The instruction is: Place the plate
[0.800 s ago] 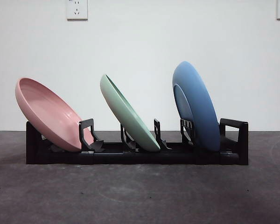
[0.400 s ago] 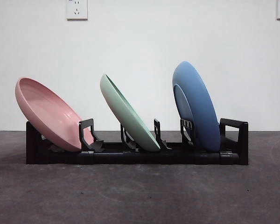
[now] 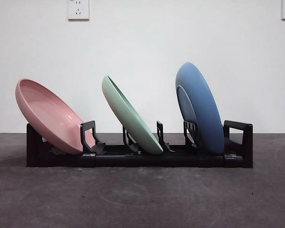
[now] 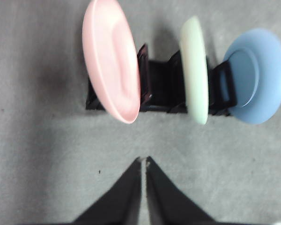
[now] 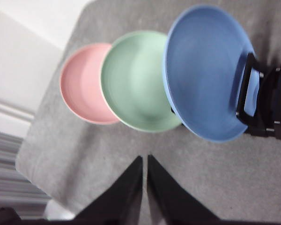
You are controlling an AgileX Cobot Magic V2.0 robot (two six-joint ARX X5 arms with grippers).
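Three smooth round plates, pink (image 3: 50, 116), green (image 3: 130, 116), blue (image 3: 199, 109), lean in black rack (image 3: 137, 159). Left gripper (image 4: 144, 161) & right gripper (image 5: 144, 159) clenched, empty, well clear of rack.

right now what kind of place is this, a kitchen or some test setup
Probably a test bench, not a kitchen: a black dish rack with three plates stands alone on a bare grey table before a plain white wall with power sockets.

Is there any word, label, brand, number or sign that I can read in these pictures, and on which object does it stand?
None can be read.
pink plate, green plate, blue plate: plain, no print.
black rack: no label visible.
wall sockets: only slot holes, no text.
left gripper and right gripper: no markings visible.
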